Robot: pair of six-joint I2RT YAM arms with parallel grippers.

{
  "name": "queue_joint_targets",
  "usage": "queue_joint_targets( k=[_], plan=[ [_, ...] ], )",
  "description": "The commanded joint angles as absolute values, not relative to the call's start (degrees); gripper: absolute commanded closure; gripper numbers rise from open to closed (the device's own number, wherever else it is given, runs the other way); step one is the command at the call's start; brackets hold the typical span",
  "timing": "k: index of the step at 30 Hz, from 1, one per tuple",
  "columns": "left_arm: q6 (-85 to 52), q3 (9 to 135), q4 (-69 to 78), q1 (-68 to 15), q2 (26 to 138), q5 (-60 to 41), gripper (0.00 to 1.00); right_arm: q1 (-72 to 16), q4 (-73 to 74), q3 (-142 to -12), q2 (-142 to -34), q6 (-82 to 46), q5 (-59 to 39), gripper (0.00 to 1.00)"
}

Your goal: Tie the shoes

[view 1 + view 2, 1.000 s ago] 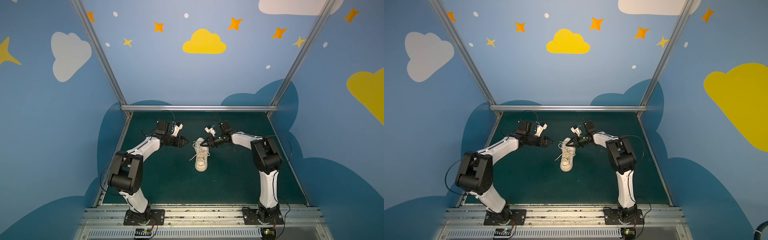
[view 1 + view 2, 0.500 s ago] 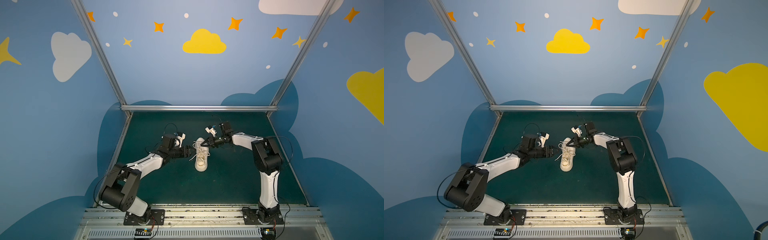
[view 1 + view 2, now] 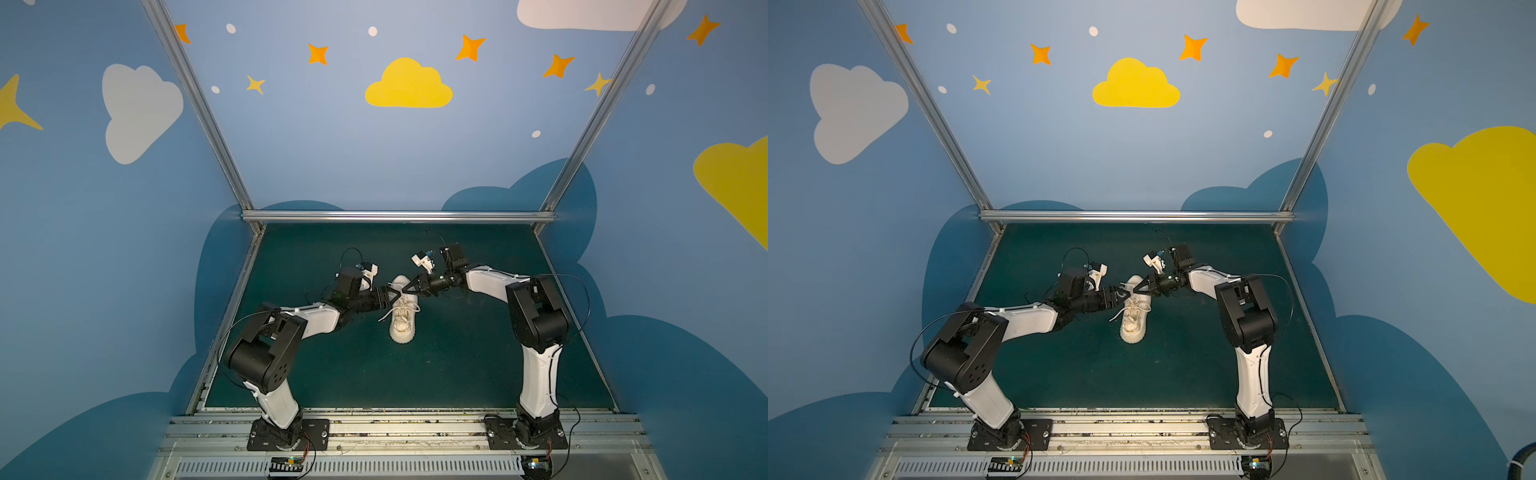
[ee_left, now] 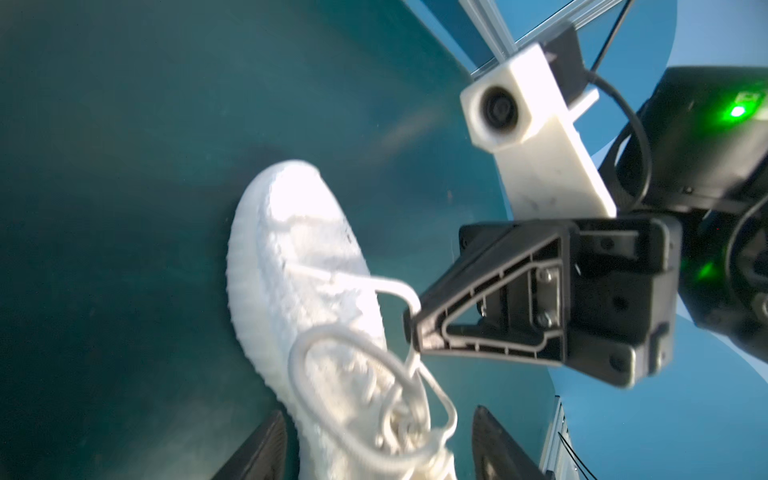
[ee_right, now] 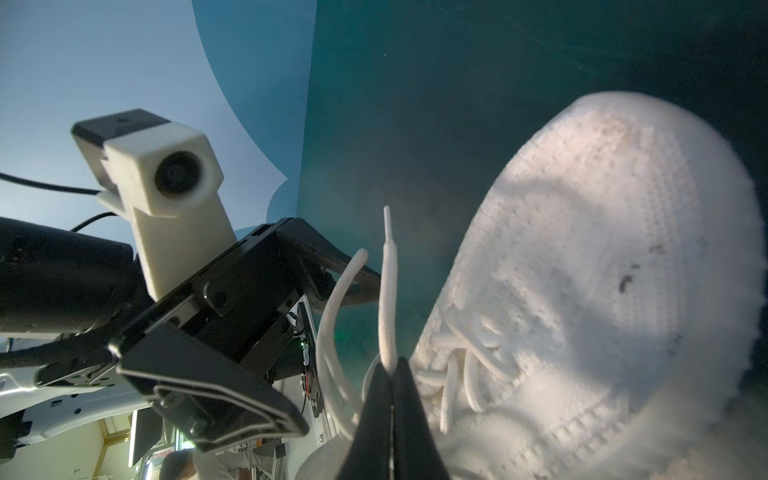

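Note:
The shoe [image 3: 402, 328], a cream-white knit sneaker, lies mid-table in both top views [image 3: 1133, 330], toe toward the back rail. My right gripper [image 5: 390, 370] is shut on a lace [image 5: 388, 270], whose tip sticks out past the jaws. It hangs over the shoe's toe end [image 3: 405, 289]. My left gripper [image 4: 378, 449] is open, its fingers [image 4: 266, 444] either side of the shoe's laced part [image 4: 299, 270], with a loose lace loop [image 4: 353, 374] between them. From the left, it meets the right gripper [image 3: 392, 296] in a top view.
The dark green mat [image 3: 457, 365] carries only the shoe. An aluminium rail [image 3: 399, 216] bounds the back and blue painted walls close the sides. A loose lace end [image 3: 384, 316] trails off the shoe's left side.
The left arm has dropped lower and swung right, bringing its open gripper up to the shoe's laces. The right gripper has stayed put, still shut on the lace.

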State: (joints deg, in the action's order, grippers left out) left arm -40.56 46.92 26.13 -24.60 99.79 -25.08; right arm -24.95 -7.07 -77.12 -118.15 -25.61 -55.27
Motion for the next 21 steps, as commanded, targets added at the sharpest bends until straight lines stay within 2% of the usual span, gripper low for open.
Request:
queue_joint_targets(
  k=[1, 3, 12, 16, 21],
  plan=[
    [-41.55, 49.31, 29.68, -24.92, 101.79, -26.4, 0.36, -24.87, -6.85, -76.38, -116.05, -25.23, -55.34, 1.0],
    [-41.81, 49.66, 30.01, -25.06, 102.63, -26.44, 0.42, -24.81, -6.86, -76.3, -116.01, -25.22, -55.28, 1.0],
    [-41.35, 48.05, 30.07, -25.09, 101.1, -23.77, 0.88, -24.28, -2.6, -72.86, -113.28, -28.46, -52.79, 1.0],
    [-41.32, 47.09, 29.88, -25.07, 100.27, -23.39, 0.95, -23.58, 1.44, -68.59, -109.65, -31.84, -48.37, 1.0],
    [-41.47, 45.67, 29.97, -24.99, 99.34, -22.6, 0.97, -23.03, 3.61, -64.27, -105.9, -34.53, -43.86, 1.0]
  ],
)
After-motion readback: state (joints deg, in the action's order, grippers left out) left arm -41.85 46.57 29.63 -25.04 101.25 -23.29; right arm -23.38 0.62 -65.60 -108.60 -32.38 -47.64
